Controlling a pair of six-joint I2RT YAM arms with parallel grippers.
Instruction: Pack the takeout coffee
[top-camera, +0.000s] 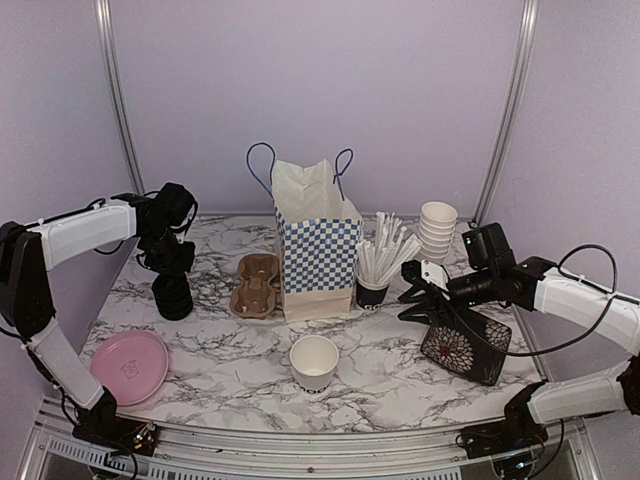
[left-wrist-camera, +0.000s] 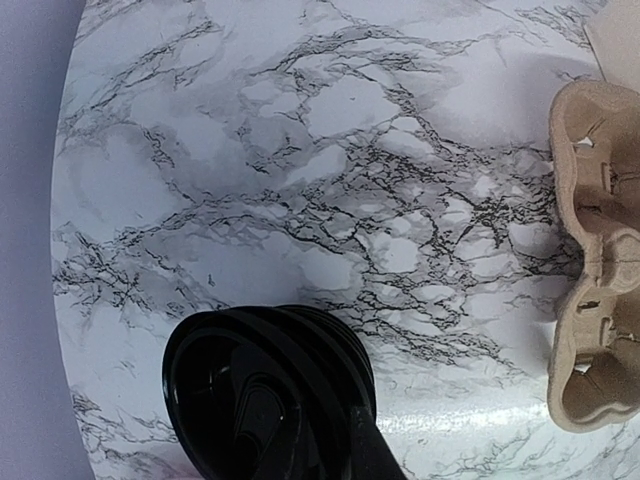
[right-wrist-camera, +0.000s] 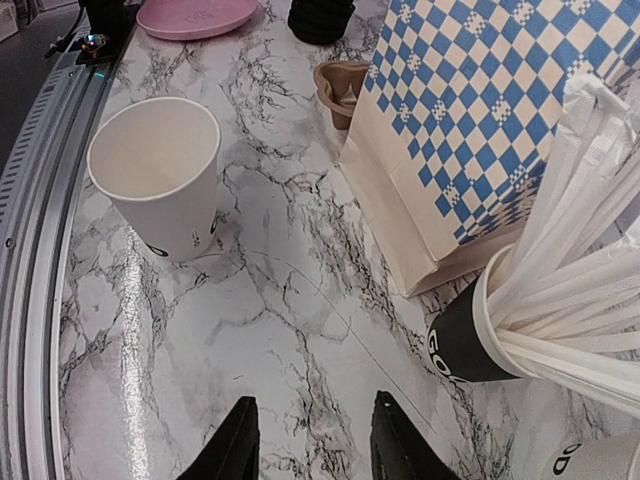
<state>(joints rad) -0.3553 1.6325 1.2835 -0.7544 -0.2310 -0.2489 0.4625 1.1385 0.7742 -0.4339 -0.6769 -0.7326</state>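
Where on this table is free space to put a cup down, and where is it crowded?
Free: marble between the pink plate and the open white cup; also the front strip right of that cup. Crowded: around the checked bag, carrier and straw cup.

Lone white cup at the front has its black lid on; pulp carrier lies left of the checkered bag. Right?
No: the white cup has no lid; the right wrist view shows it open. The pulp carrier is left of the checkered bag.
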